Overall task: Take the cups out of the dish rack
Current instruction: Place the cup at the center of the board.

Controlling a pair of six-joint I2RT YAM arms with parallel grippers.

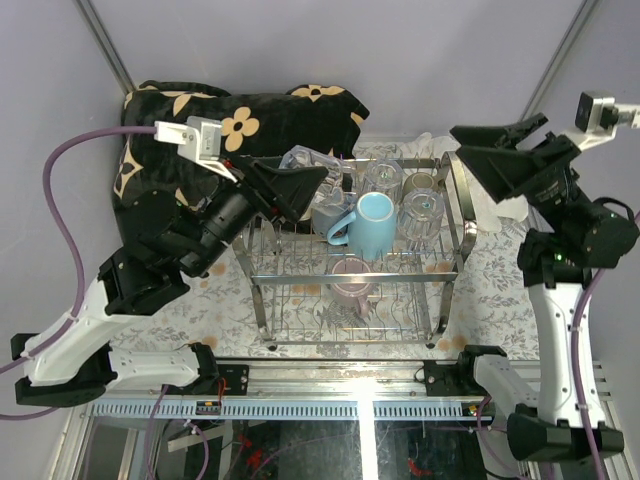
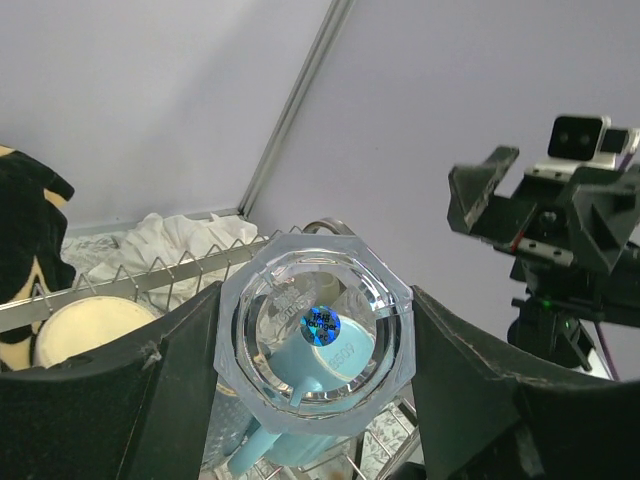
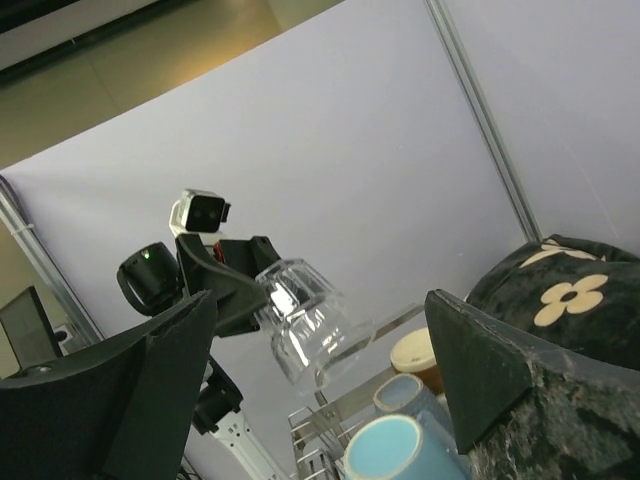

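Far left: black cushion w/ cream flower print [image 1: 240, 118] lies on the floral-patterned surface [image 1: 200, 300]. L arm [image 1: 150, 260] reaches in from near left. L tool [image 2: 317, 345] is clamped on a clear ribbed glass [image 1: 308, 160], one finger each side. Glass base faces the wrist cam, round blue sticker on it. Glass is up in the air, tipped over, above far-left corner of the shiny chrome wire dish rack [image 1: 262, 300].

Rack sits mid-surface, two tiers. Cream cup [image 2: 85, 332] is at its far-left end near the cushion; which tier, can't tell. Top tier, left to right: grey-blue handled mug [image 1: 328, 215] just beside light blue handled mug [image 1: 376, 222], whose open mouth shows from above. Then clear glasses [image 1: 422, 208] crowd the far-right part, exact count unclear. Lower tier, near side, approx mid-rack: pink-mauve mug [image 1: 350, 282]. White crumpled cloth [image 1: 432, 143] lies behind the rack on the far side.

Right: R tool [image 1: 462, 145] has fingers wide apart, nothing btwn them. It hovers above the rack's far-right end, apart from every cup.
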